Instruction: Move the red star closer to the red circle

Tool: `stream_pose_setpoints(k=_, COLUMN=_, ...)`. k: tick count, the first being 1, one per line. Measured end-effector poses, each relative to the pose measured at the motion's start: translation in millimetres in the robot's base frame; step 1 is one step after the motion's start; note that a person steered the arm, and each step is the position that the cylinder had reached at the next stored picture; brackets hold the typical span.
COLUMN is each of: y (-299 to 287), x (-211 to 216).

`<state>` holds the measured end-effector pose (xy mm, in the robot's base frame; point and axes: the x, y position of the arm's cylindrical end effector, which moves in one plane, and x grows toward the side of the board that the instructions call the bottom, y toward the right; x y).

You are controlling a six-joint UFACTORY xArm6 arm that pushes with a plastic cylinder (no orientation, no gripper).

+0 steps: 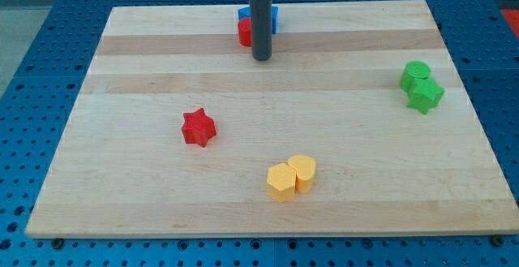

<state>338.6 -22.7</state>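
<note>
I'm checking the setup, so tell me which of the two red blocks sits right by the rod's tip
The red circle at the view's top, partly hidden behind the rod beside the blue block. My tip ends just below it; the red star lies alone, far lower left.

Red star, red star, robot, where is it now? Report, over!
My tip at the view's top, just right of the red circle. Red star untouched, lower left of it. Bare board between them, nothing in the way.
</note>
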Motion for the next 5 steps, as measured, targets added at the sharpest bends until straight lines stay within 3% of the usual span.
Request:
stream_pose_setpoints(k=1, y=-41, x=4)
stream_pose_setpoints(k=3, y=-131, x=72)
stream_pose_setpoints(k=5, y=-149, x=139)
